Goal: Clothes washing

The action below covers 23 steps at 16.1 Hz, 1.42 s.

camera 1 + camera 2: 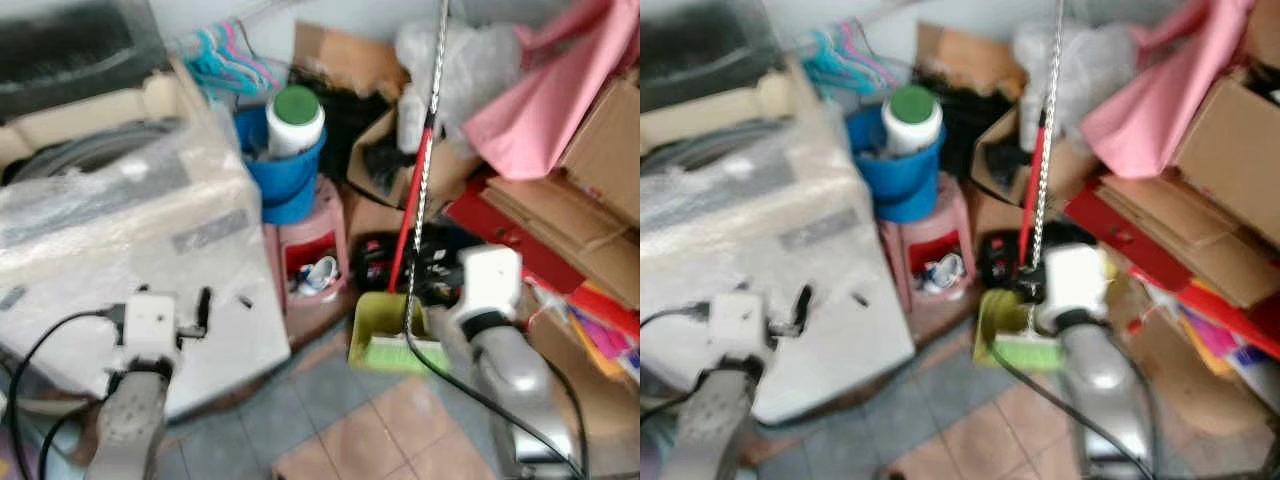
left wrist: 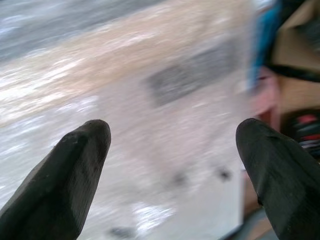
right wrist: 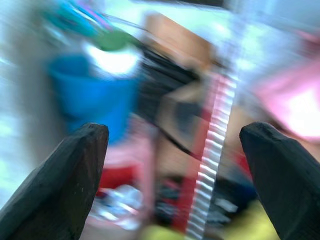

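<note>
My left hand [image 2: 172, 170] is spread and empty, and the plastic-wrapped washing machine [image 1: 130, 240] stands just in front of it. My right hand [image 3: 175, 175] is spread too, with the blue bucket [image 1: 285, 170] and the broom [image 1: 410, 230] beyond it.

blurred washing machine [image 1: 120, 230], cropped at left, smeared blue bucket [image 3: 92, 92]

You are viewing a tiled floor [image 1: 400, 430] carrying, at left of frame, a plastic-wrapped washing machine [image 1: 130, 250]; at centre, a pink stool [image 1: 310, 250]; a yellow-green dustpan [image 1: 385, 340] is lying lower centre; cardboard boxes [image 1: 600, 170] are crowding the right.
</note>
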Motion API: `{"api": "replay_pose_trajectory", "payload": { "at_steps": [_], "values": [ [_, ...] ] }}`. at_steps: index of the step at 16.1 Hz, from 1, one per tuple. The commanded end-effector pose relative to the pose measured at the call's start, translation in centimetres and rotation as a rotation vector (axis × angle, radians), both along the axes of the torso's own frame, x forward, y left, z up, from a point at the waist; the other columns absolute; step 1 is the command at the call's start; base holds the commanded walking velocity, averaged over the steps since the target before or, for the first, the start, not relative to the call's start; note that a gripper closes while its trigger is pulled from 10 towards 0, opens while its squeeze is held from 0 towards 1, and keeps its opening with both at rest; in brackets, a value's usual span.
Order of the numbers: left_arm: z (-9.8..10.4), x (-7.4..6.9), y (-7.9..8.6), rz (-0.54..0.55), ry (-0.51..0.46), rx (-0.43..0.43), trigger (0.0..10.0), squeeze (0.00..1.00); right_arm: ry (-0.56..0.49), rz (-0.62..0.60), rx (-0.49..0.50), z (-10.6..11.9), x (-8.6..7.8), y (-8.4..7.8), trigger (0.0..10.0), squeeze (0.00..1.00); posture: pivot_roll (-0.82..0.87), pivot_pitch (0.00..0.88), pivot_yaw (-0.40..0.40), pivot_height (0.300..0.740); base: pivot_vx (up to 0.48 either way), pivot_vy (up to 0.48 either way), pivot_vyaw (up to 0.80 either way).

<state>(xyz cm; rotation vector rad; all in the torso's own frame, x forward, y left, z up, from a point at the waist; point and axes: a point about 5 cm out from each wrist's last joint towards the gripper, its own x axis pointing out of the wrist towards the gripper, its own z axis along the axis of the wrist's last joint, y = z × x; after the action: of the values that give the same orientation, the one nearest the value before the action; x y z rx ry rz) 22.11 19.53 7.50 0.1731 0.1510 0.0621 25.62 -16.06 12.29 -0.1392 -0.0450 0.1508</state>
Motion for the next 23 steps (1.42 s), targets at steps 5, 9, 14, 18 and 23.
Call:
{"api": "replay_pose_trajectory", "payload": {
  "at_steps": [5, 9, 14, 18, 23],
  "values": [
    [0.5, 0.4, -0.5, -0.023, -0.023, 0.000, 10.0, 0.00, 0.009, -0.022, -0.002, -0.2, 0.0, -1.0, 10.0, 0.00, -0.06, 0.018, 0.071, 0.740, 0.000, 0.207, 0.80],
    [0.7, 0.7, -0.7, -0.036, -0.040, 0.010, 10.0, 0.00, 0.003, -0.009, 0.000, -0.1, 0.3, -0.6, 10.0, 0.00, -0.06, 0.017, 0.072, 0.740, 0.000, 0.000, 0.80],
    [1.1, 1.0, -0.6, -0.019, -0.073, 0.050, 10.0, 0.00, -0.012, -0.011, 0.009, 0.2, 0.6, -0.6, 10.0, 0.00, -0.06, 0.017, 0.080, 0.740, 0.000, 0.000, 0.80],
    [1.1, 1.2, -0.8, -0.041, -0.070, 0.039, 10.0, 0.00, -0.012, 0.007, 0.023, 0.1, 0.6, -0.1, 10.0, 0.00, -0.06, 0.021, 0.082, 0.740, 0.000, 0.000, 0.80],
    [1.2, 1.1, -0.9, -0.032, -0.076, 0.053, 10.0, 0.00, -0.009, 0.019, 0.031, 0.0, 0.6, 0.2, 10.0, 0.00, -0.05, 0.018, 0.079, 0.740, 0.000, 0.000, 0.80]
  ]
}}
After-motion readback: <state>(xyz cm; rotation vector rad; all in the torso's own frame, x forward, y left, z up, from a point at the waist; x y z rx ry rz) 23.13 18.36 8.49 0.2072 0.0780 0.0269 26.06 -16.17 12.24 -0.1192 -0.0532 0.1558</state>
